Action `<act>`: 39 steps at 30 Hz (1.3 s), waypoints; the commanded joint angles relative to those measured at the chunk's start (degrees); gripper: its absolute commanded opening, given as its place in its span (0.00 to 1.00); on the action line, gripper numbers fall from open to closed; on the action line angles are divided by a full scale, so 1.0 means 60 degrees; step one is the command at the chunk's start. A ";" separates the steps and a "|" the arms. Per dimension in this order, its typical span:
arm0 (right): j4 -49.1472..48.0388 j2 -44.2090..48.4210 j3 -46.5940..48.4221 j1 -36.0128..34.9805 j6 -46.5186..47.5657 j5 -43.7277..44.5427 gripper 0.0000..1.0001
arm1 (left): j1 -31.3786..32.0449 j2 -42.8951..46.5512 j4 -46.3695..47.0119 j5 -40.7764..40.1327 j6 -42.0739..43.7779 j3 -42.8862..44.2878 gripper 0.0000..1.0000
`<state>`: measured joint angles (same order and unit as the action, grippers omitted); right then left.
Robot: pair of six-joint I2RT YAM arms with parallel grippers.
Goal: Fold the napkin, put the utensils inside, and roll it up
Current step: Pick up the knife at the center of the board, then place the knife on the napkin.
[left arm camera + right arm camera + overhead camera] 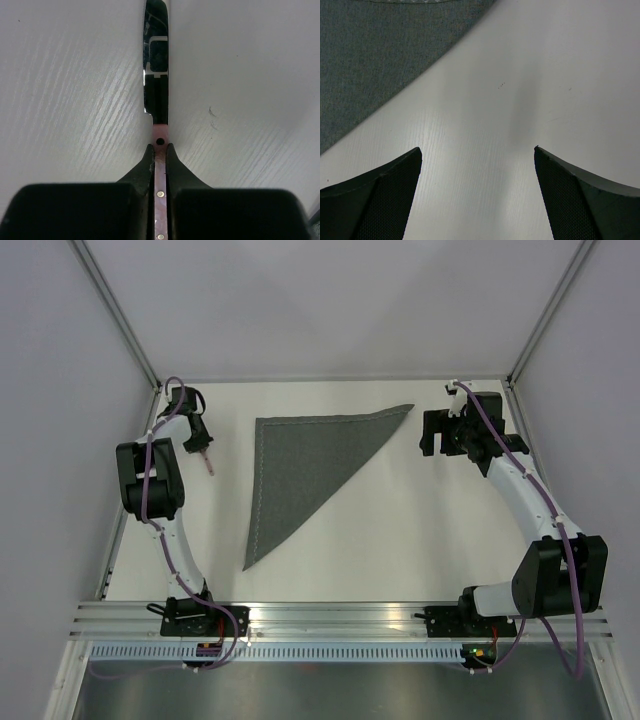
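The left gripper point(159, 150) is pressed together on the pink handle of a utensil point(156, 75), left of the napkin point(300, 465). The napkin lies mid-table, folded into a triangle. Carry the utensil level over the cloth and release it well inside the edges. The right gripper point(477, 150) stands spread just beside the napkin's right corner. Count: one napkin, one utensil, two grippers.

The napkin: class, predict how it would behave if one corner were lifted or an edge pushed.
Likely floppy: the napkin lies flat as a thin triangle, so a lifted corner would probably drape. Its woven surface suggests it is light and not slippery; pushed, it may bunch rather than slide whole on the smooth table.
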<state>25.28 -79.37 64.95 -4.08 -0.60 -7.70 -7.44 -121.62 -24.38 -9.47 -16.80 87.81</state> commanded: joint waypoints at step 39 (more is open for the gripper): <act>-0.0111 0.0089 -0.0204 -0.0068 0.0027 0.0098 0.98 | 0.5810 0.1961 -0.0609 0.6061 0.3928 -0.0192 0.02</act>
<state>25.23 -79.37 63.96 -4.29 -0.58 -7.68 25.65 -107.55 -27.49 25.71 4.05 84.53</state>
